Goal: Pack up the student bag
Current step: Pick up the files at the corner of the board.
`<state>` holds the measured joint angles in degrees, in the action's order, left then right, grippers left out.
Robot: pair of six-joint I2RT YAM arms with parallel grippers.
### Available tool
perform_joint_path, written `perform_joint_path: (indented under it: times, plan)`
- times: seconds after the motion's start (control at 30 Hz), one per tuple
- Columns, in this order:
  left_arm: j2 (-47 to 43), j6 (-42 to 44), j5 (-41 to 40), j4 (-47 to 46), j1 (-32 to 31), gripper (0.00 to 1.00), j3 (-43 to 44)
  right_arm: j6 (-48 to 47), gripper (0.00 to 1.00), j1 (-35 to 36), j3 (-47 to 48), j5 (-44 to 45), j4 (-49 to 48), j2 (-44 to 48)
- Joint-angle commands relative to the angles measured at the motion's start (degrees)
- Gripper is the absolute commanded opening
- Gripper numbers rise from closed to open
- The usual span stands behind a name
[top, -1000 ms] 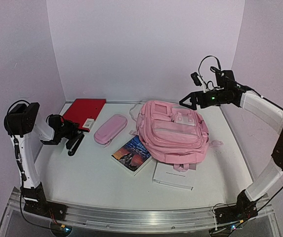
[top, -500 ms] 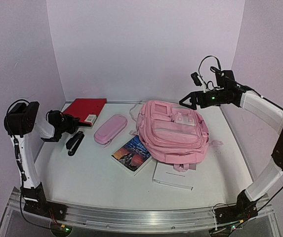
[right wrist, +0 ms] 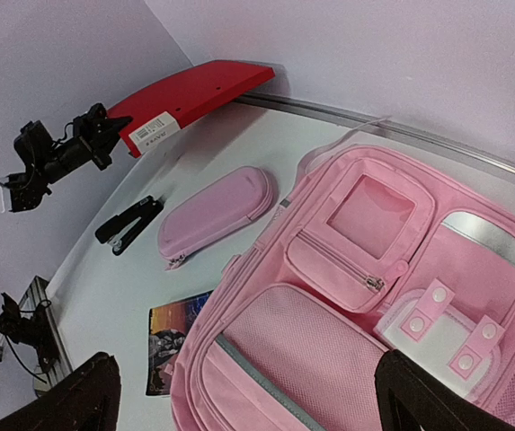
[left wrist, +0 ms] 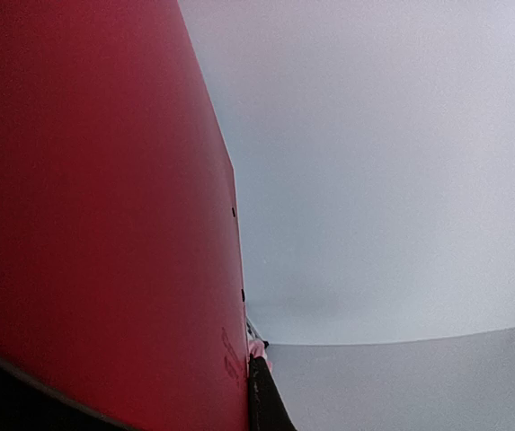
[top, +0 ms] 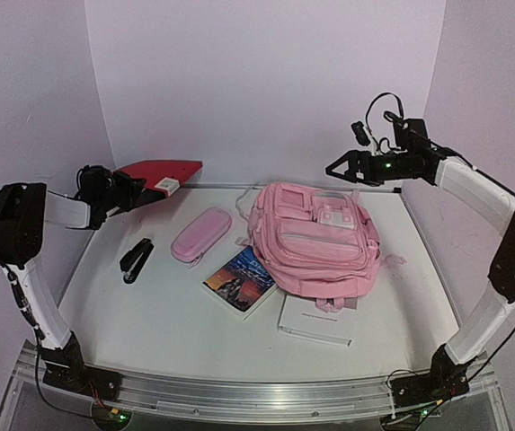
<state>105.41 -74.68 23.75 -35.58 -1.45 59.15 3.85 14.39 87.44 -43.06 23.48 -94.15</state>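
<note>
Nearest me, low and right of centre in the overhead view, a flat white box (top: 315, 321) lay on the pale worktop (top: 167, 314). Its far edge met the bottom of the student bag (top: 315, 235). Just left of the box sat a paperback book (top: 241, 279) with a dark blue, picture-printed cover, turned at an angle, one corner against the bag's side.

The bag itself lay flat on the worktop right of centre, front face up, its zip pockets and mesh panel showing and all of them closed.

Toward the left of the frame a black stapler (top: 137, 259) lay by itself. Further back, between it and the bag, was a pink zipped pencil case (top: 201, 234), close beside the bag though I could not tell whether they touched.

At the upper left, the left gripper (top: 128, 190) had its jaws clenched on the near edge of a red notebook (top: 160, 172), holding it tilted in the air, clear of the worktop. A white label showed on the notebook's near corner, and the red cover filled much of the left side of the left wrist camera's view.

At the upper right, the right gripper (top: 338, 170) hung above the far end of the bag, jaws spread wide, grasping nothing and touching nothing.
</note>
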Motion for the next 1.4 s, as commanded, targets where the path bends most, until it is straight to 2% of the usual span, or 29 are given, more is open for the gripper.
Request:
perform_joint_path:
  times: [0.0, 0.17, 0.37, 0.47, 0.8, 0.97, 1.37]
  plan:
    - [-6.7, 5.9, 6.9, 2.5, -6.0, 0.0, 9.8, 9.5, 0.98, -2.1, 4.9, -3.5, -0.9, -4.0]
    - [-7.2, 7.8, 9.0, 5.3, -12.9, 0.0, 15.2, 18.8, 0.98, -2.5, 8.0, -10.3, -1.9, -7.4]
    - [-5.0, 7.5, 8.1, 2.2, -21.0, 0.0, 19.3, 37.9, 0.98, -1.4, 4.2, -12.8, -20.2, -7.2]
    - [-1.2, 5.9, 7.3, -0.7, -24.7, 0.0, 22.7, 41.9, 0.98, 0.3, 4.2, -12.7, -22.8, -8.2]
    - [11.9, 2.9, 8.6, -4.2, -32.3, 0.0, 37.1, 46.3, 0.98, 2.5, 2.8, -8.9, -26.1, -10.3]
    - [14.2, 1.4, 10.0, -5.0, -33.2, 0.0, 38.9, 48.2, 0.98, 2.5, 2.3, -6.4, -31.9, -10.2]
    - [15.3, -0.4, 13.0, -8.3, -34.3, 0.0, 39.8, 48.9, 0.98, 2.5, 0.9, -0.6, -32.2, -11.4]
